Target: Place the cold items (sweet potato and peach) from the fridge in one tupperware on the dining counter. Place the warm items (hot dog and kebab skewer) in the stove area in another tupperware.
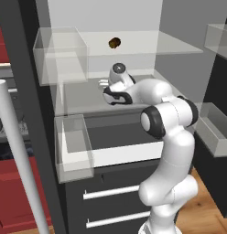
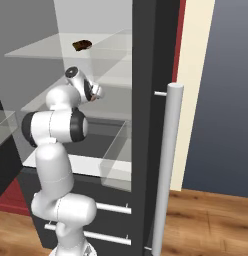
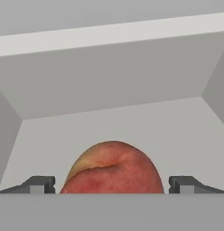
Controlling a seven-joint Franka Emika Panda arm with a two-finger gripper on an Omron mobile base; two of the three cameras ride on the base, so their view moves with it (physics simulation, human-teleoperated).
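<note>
A red and yellow peach (image 3: 113,167) lies on the grey fridge shelf (image 3: 132,122), right between my two dark fingertips (image 3: 39,184). My gripper (image 3: 113,184) is open around it, and the fingers stand apart from its sides. From the base views the gripper (image 1: 105,84) (image 2: 98,92) reaches into the fridge over the middle shelf. The brown sweet potato (image 1: 115,43) (image 2: 82,45) rests on the glass shelf above. The tupperware, hot dog and kebab skewer are out of view.
Clear door bins (image 1: 60,55) (image 1: 74,148) hang on the left fridge door. A long grey door handle (image 2: 166,165) stands close on the right and another (image 1: 17,155) on the left. Drawers with bar handles (image 1: 117,192) sit below the shelves.
</note>
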